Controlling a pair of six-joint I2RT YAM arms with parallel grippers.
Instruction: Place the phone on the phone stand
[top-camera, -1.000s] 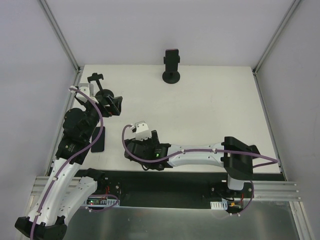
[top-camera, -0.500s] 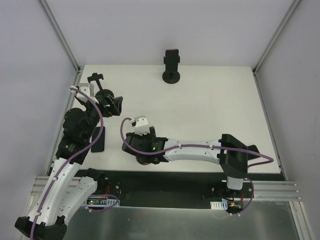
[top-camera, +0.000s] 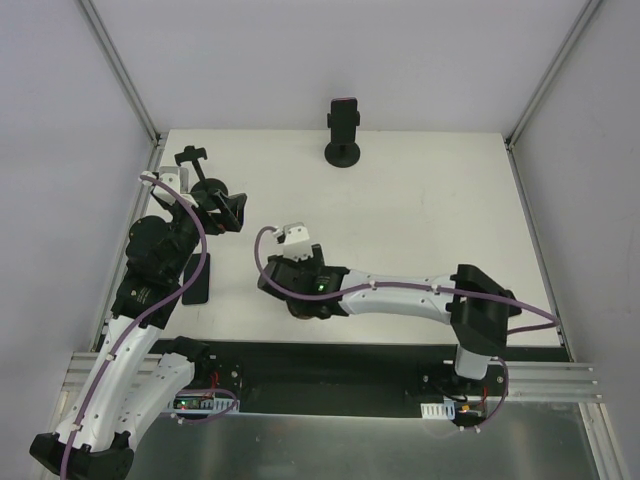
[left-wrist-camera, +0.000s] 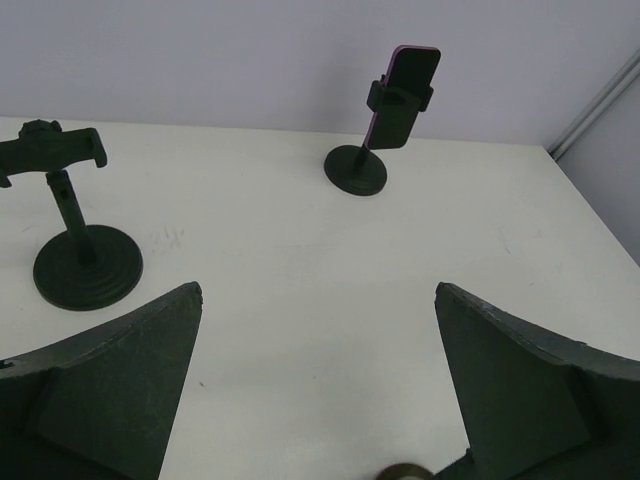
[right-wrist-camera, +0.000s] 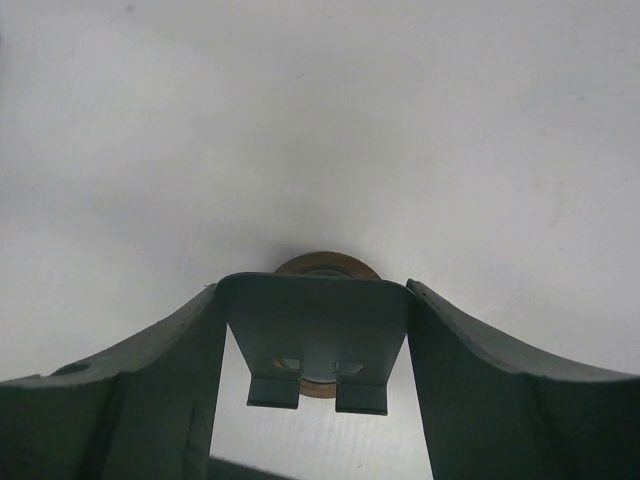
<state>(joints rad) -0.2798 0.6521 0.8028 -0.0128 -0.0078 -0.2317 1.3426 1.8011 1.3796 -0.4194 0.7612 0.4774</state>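
Table (top-camera: 420, 210), one. Phone stands, three: far stand (top-camera: 344, 152) at its back edge, empty stand (left-wrist-camera: 87, 265) toward the left, one more in the right gripper. Phones, three: upright phone (left-wrist-camera: 405, 85) clamped in the far stand, flat phone (top-camera: 203, 292) lying on the tabletop, another mostly hidden by the right arm. Robot arms, two: left arm (top-camera: 150, 265), right arm (top-camera: 400, 298). Small brass-coloured disc (right-wrist-camera: 325, 265), seen at the right gripper, one.

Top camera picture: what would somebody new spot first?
Probably the right arm, long and stretched sideways across the white table. Then the pink-edged phone standing up in the far stand at the table's back edge, and the empty stand on the left.
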